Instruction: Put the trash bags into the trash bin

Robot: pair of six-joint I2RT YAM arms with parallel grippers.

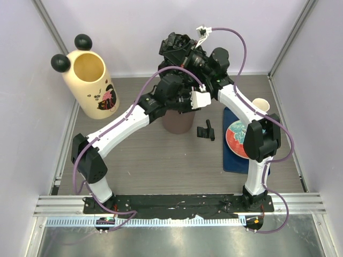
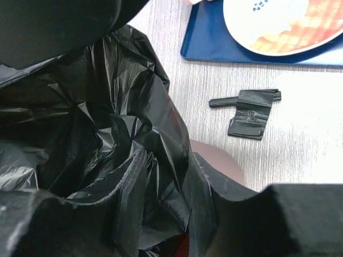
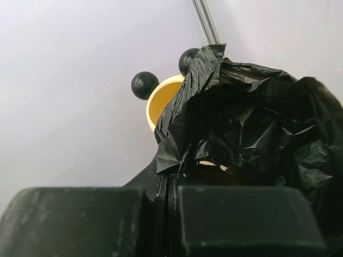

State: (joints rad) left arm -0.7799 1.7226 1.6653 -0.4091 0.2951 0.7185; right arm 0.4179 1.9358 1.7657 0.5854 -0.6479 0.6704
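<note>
The cream trash bin (image 1: 94, 88) with two black ball ears stands at the back left, and its rim shows in the right wrist view (image 3: 159, 99). Its brown inner bucket (image 1: 178, 123) stands apart at the table's middle, its rim showing in the left wrist view (image 2: 222, 163). A crinkly black trash bag (image 2: 107, 123) hangs over the bucket, bunched between both grippers. My left gripper (image 2: 166, 214) is closing on a fold of it just above the bucket. My right gripper (image 3: 167, 187) is shut on the bag's edge (image 3: 246, 118), higher and further back (image 1: 179, 51). A second, folded trash bag (image 1: 206, 131) lies on the table (image 2: 249, 113).
A blue tray (image 1: 231, 160) holding a red and white plate (image 1: 236, 136) lies to the right of the bucket, with a small paper cup (image 1: 260, 104) behind it. Purple walls with metal posts close in the back and sides.
</note>
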